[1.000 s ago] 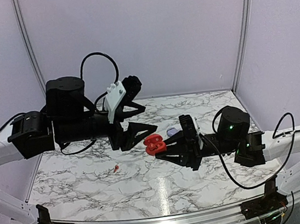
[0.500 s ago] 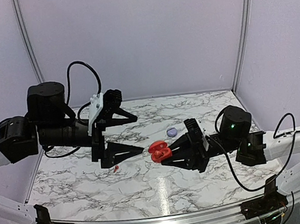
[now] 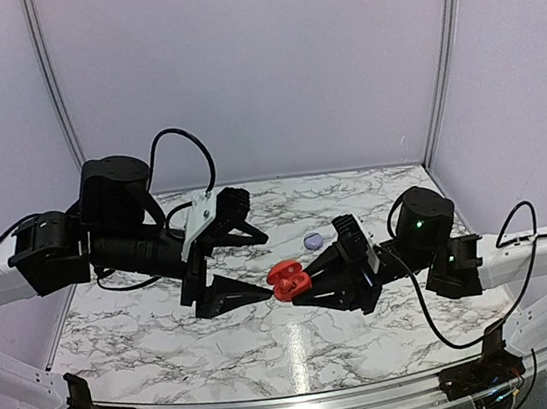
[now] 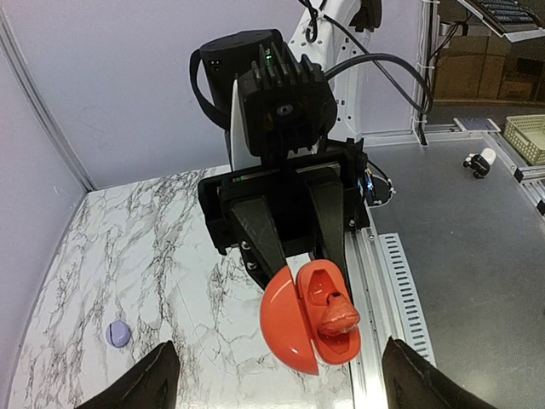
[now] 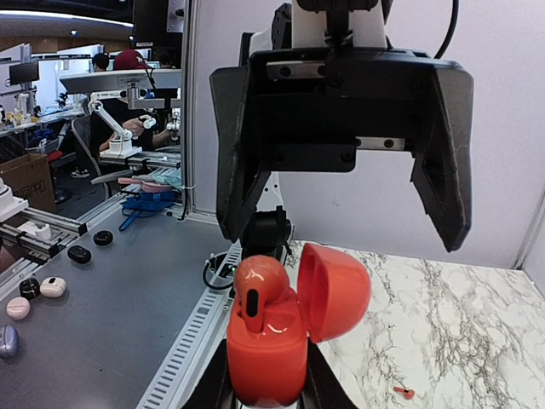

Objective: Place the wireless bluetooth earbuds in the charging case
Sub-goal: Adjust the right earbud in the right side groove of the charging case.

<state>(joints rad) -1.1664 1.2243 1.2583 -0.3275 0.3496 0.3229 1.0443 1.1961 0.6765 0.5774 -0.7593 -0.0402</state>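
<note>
Glossy red plastic charging case (image 4: 294, 328), rounded clamshell with its domed lid swung open on the hinge, aloft over the middle of the worktop (image 3: 151, 344). Pinched at the base between the matte black, wedge-shaped fingers of the right gripper (image 4: 305, 266), jaws pressed onto it from both sides. Nestled in the base, a bean-shaped seated earbud (image 5: 258, 292) in the same shiny red, with a dark slot on its face. Down on the white, grey-veined marble-look surface, a tiny loose earbud (image 5: 404, 393), on the left half, under the left gripper's side; hidden in the overhead view.

Facing the case, the left gripper (image 3: 267, 264), jaws spread wide and clamping nothing, broad black fingers flaring either side of the open lid. Left arm with elbow raised over the left edge, wrist angled down toward the centre. Right arm stretched low from the right edge, forearm close to level, wrist turned toward the left arm.

Toward the far edge, a small lilac disc (image 3: 313, 241) lying flat on the marble, well apart from both grippers.
</note>
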